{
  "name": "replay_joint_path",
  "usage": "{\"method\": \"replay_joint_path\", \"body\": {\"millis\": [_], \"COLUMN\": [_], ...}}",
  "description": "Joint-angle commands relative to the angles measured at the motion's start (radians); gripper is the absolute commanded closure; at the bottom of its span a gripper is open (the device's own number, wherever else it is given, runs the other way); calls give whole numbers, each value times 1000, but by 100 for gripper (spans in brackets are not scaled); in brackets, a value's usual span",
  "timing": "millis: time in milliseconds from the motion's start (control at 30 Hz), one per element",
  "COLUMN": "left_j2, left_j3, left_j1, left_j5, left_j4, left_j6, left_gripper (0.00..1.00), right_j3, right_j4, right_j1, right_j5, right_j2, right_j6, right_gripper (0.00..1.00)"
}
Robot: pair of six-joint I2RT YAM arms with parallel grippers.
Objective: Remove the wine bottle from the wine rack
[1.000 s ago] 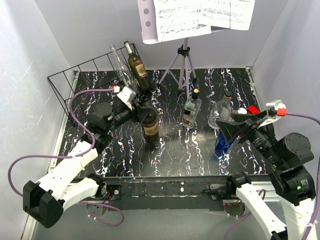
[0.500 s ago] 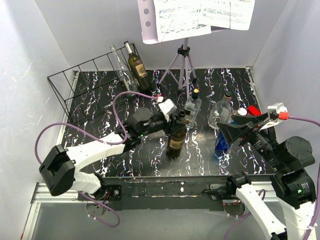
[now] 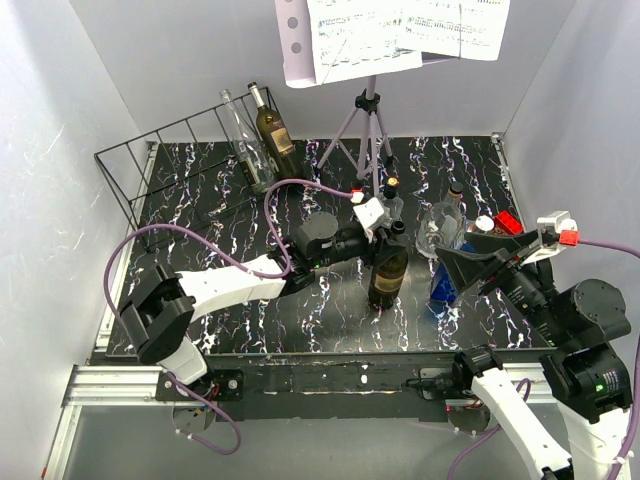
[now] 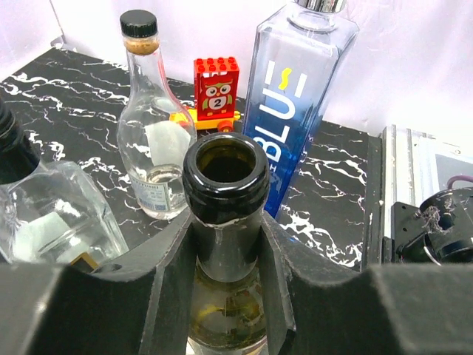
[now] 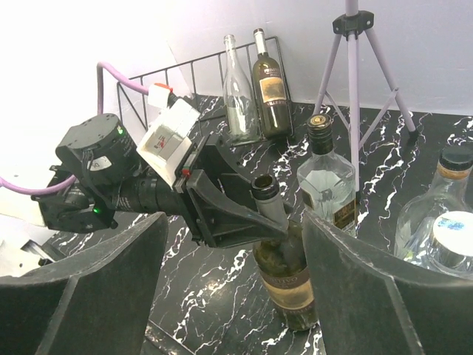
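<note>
We saw the left gripper [image 3: 391,240] pinching the open neck of the dark green glass wine bottle [image 3: 388,278], held upright over the black, white-veined table [image 3: 200,230], well apart from the thin-wire wine rack [image 3: 140,175]. The right gripper [image 3: 478,262] hung spread. A second earlier the bottle was farther left; it had since neared the blue bottle [image 3: 446,286].

Wine bottle [image 3: 388,276] right of wine rack [image 3: 165,160]
</note>
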Motion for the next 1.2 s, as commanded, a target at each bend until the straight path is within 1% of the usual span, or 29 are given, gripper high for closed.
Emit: {"method": "replay_joint_path", "body": {"millis": [0, 200, 233, 267, 367, 400, 433, 500, 600, 633, 700, 833, 933, 1100, 1133, 1167], "left_j2": [-2, 17, 20, 20, 14, 10, 6, -3, -20, -28, -54, -143, -218, -367, -385, -399], "left_j3": [74, 83, 88, 90, 88, 88, 88, 88, 99, 99, 100, 68, 25, -19, -30, -36], "left_j1": [-7, -13, -15, -16, -19, -22, -24, -31, -38, -39, -39, -39, -39, -38, -35, -28], "left_j5": [-11, -33, -34, -36, -40, -40, -42, -57, -77, -83, -92, -128, -187, -426, -475, -525], "left_j4": [162, 142, 135, 130, 119, 115, 112, 106, 73, 66, 44, 29, 3, -71, -78, -94], "left_j6": [4, 22, 29, 33, 42, 44, 47, 61, 62, 62, 59, 46, 42, 62, 108, 122], "left_gripper": [100, 100, 90, 86, 60, 49, 42, 32, 21, 13, 8, 2, 2, 2, 2, 2], "right_j3": [-6, -2, 1, -2, -2, -2, 0, 3, 7, 9, 11, 18, 24, 17, 14, 11], "right_j4": [47, 35, 35, 35, 36, 35, 35, 35, 35, 35, 35, 30, 25, 27, 28, 30], "right_j1": [-2, -2, -2, -2, -2, -2, -2, -2, -2, -2, -2, -2, -2, -2, 0, -2], "right_j5": [9, 21, 23, 26, 29, 29, 28, 27, 23, 23, 20, 20, 20, 8, 5, 0], "right_j2": [-6, -12, -15, -16, -17, -15, -13, -12, -9, -9, -9, -9, -10, -13, -15, -15], "right_j6": [-12, -24, -26, -27, -29, -29, -29, -30, -33, -32, -33, -35, -36, -21, -16, -12], "right_gripper": [19, 18, 18, 18, 18, 18, 18, 18, 18, 18, 18, 18, 18, 18, 18, 18]}}
